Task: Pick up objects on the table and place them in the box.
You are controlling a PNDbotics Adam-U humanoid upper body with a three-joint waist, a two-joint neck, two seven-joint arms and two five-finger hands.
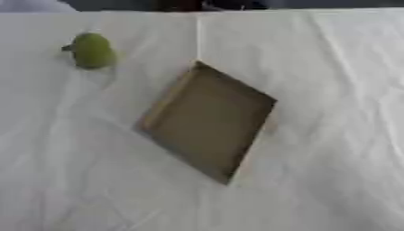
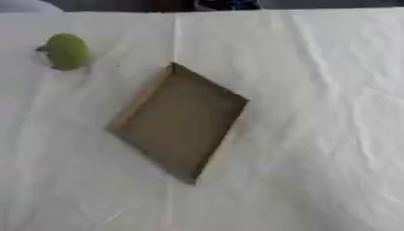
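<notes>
A shallow brown box (image 1: 207,122) lay askew mid-counter (image 1: 331,135) on white cloth. A green round object (image 1: 93,50) sat near the far left corner, well apart. Neither hand showed, so their fingers couldn't be judged.

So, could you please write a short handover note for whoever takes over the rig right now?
Hands: neither the left nor the right shows in either view.
Things: the green round object lies on the white cloth, far left, apart from the box.
The brown box sits mid-table, turned cornerwise, open and empty.
Done: nothing is in the box yet.
Left: pick up the green object and place it inside.
</notes>
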